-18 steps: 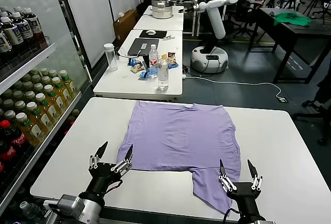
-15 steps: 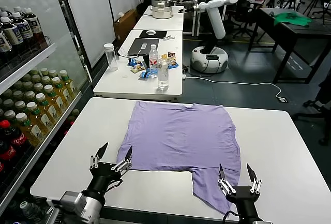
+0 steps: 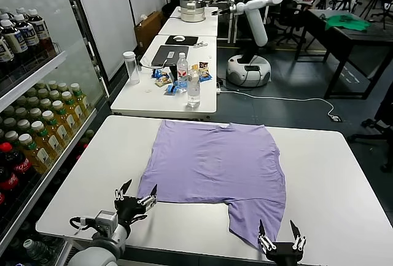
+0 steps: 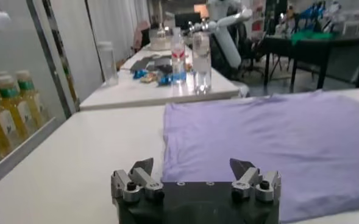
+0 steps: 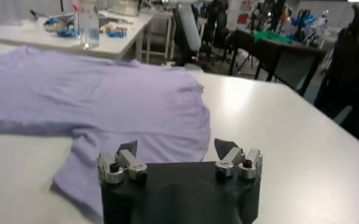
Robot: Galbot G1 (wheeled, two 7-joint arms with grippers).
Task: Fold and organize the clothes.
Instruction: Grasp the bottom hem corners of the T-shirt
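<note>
So the lavender T-shirt [image 3: 218, 168] is lying spread out on the white desk [image 3: 92, 174], mostly flat, with one flap of fabric hanging toward the near edge on the robot's right side. No tidy fold lines show anywhere, so the actual folding looks like it's barely started, if at all. Pretty much the whole job is left.

The left tool [image 3: 136, 197] sits low over the desk just beside the shirt's near left corner, fingers spread wide and holding nothing. The right tool [image 3: 279, 238] is right at the near edge of that hanging flap, also wide open and empty. Judging by where they're parked, both look lined up to take hold of the near hem, but neither has any cloth yet.
</note>
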